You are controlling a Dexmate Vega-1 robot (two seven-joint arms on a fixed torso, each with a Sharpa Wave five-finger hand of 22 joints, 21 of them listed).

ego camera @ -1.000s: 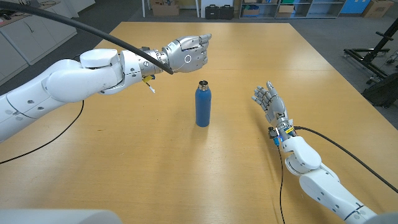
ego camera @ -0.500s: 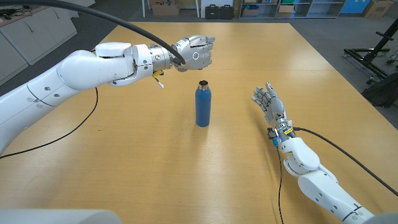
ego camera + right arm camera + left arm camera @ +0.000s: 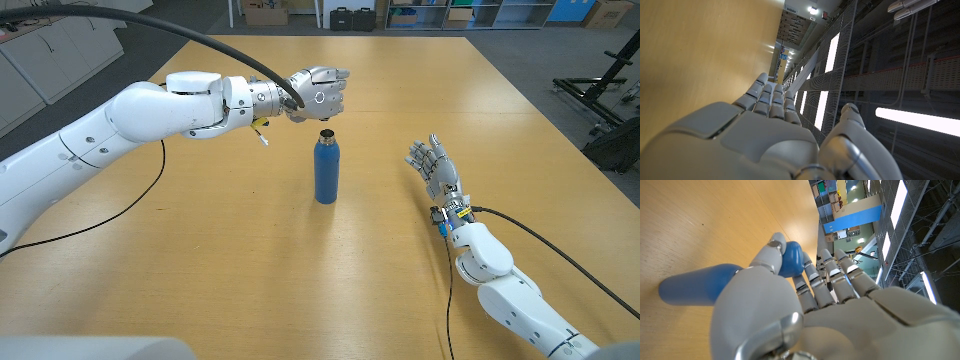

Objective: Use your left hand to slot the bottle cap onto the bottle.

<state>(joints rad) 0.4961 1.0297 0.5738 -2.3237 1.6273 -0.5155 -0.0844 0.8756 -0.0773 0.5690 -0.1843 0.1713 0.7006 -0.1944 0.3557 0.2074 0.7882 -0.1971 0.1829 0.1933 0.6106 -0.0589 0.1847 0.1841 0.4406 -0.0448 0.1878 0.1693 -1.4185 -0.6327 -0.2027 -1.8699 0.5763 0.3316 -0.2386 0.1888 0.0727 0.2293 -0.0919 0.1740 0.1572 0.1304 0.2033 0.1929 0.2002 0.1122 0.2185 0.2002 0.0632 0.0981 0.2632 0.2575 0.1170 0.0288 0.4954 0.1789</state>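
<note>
A blue bottle (image 3: 326,170) stands upright in the middle of the table (image 3: 300,270), its dark mouth uncovered. My left hand (image 3: 318,94) hovers just above and slightly behind the bottle's top, fingers curled. In the left wrist view the left hand (image 3: 805,310) pinches a blue cap (image 3: 791,260) between thumb and fingers, with the bottle (image 3: 697,284) below it on the wood. My right hand (image 3: 433,165) hovers on its edge above the table to the bottle's right, fingers straight and apart, holding nothing; the right hand (image 3: 770,135) shows likewise in its own wrist view.
A black cable (image 3: 200,40) arcs over my left arm. Another cable (image 3: 560,250) trails from my right arm across the table. Boxes and cases (image 3: 355,15) stand on the floor beyond the table's far edge.
My left hand has moved right and a little nearer, from behind-left of the bottle to close above its mouth. The bottle and my right hand have stayed put.
</note>
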